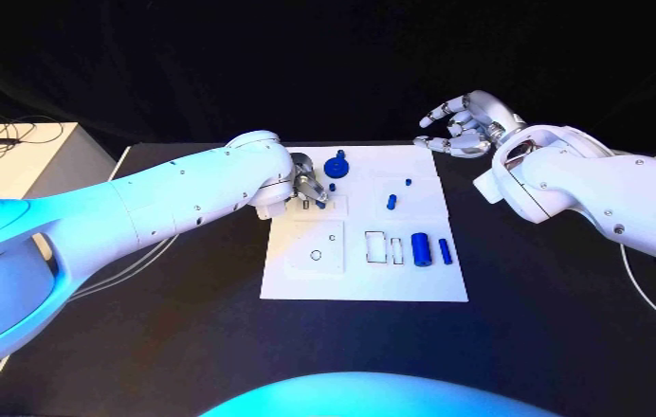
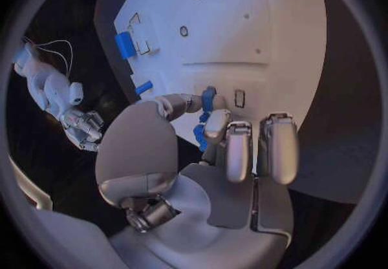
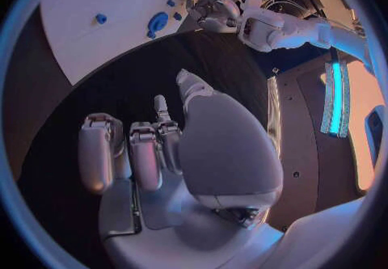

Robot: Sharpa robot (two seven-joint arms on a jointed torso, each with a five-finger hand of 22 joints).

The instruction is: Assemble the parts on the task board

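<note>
The white task board (image 1: 362, 275) lies in the middle of the black table. My left hand (image 1: 309, 190) is low over the board's far left part and pinches a small blue part (image 2: 207, 114) between thumb and a finger, close above a small rectangular slot (image 2: 239, 97). A round blue part (image 1: 337, 165) lies just beyond that hand. Two small blue pegs (image 1: 391, 201) stand mid-board. A blue cylinder (image 1: 421, 248) and a thin blue pin (image 1: 445, 251) lie at the board's right. My right hand (image 1: 464, 123) hovers past the far right corner, loosely curled and holding nothing.
Outlined recesses (image 1: 374, 246) and a round hole (image 1: 318, 255) mark the board's near half. A pale box (image 1: 34, 156) stands at the table's left edge, with thin cables (image 1: 123, 270) running under my left arm. Bare black table (image 1: 547, 322) lies to the right of the board.
</note>
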